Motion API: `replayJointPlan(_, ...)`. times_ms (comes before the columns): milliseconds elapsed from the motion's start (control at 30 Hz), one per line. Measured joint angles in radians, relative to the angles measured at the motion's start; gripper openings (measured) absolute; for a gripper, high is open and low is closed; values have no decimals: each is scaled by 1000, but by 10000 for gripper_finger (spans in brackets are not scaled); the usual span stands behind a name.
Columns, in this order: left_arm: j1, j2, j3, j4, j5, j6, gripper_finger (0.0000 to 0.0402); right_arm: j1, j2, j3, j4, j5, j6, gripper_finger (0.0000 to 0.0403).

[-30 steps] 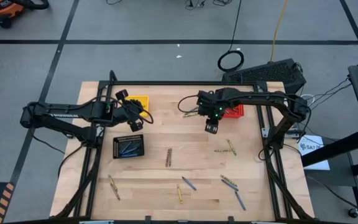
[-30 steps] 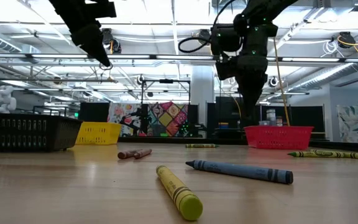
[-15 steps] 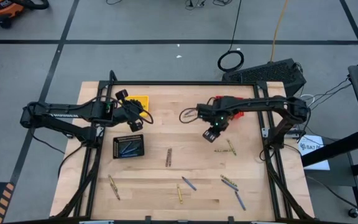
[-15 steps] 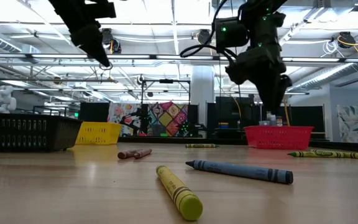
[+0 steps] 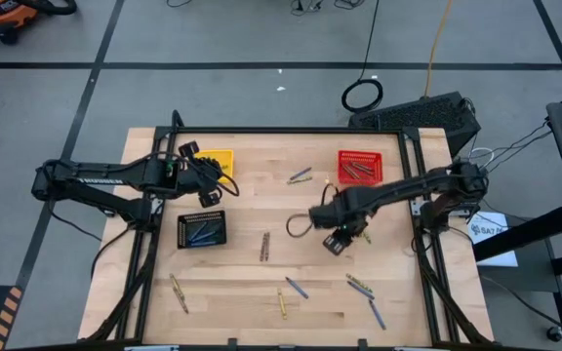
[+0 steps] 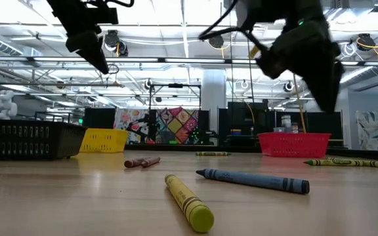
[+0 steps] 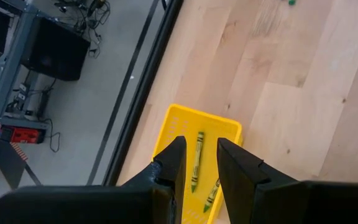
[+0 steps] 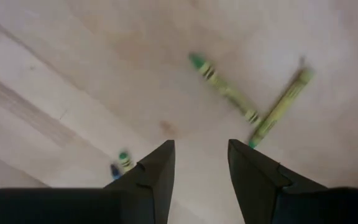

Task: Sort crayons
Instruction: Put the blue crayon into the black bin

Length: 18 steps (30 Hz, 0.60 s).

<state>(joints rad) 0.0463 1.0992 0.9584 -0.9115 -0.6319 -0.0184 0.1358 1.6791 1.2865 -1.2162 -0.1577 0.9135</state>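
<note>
Starting from the left side of the table, the left gripper (image 7: 196,165) hangs above the yellow basket (image 5: 220,159), its fingers (image 7: 171,163) parted a little with nothing between them. Seen past those fingers, two yellow crayons (image 7: 197,160) lie in the basket directly beneath, so this arm looks finished with its drop and is well apart from the loose crayons. Just below it sits the black basket (image 5: 201,230) with blue crayons inside.

Toward the middle, two brown crayons lie side by side, and more crayons are scattered along the near edge.

On the right, the right gripper (image 8: 199,163) hovers low over bare wood, its fingers (image 8: 157,167) partly open and empty. Just ahead of the fingertips lie two yellow-green crayons (image 5: 356,232), their ends nearly meeting in a V. The nearer one (image 8: 279,102) angles away from the fingers; the other (image 8: 222,87) runs across the gap. This arm is clearly nearer, and I would guess it must twist to straddle either stick. The red basket (image 5: 359,167) is behind it.
</note>
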Motion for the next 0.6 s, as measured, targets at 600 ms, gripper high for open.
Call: replayJointPlan(600,0,0,0,12,66,-1,85,431,0,0,85,59,721,134)
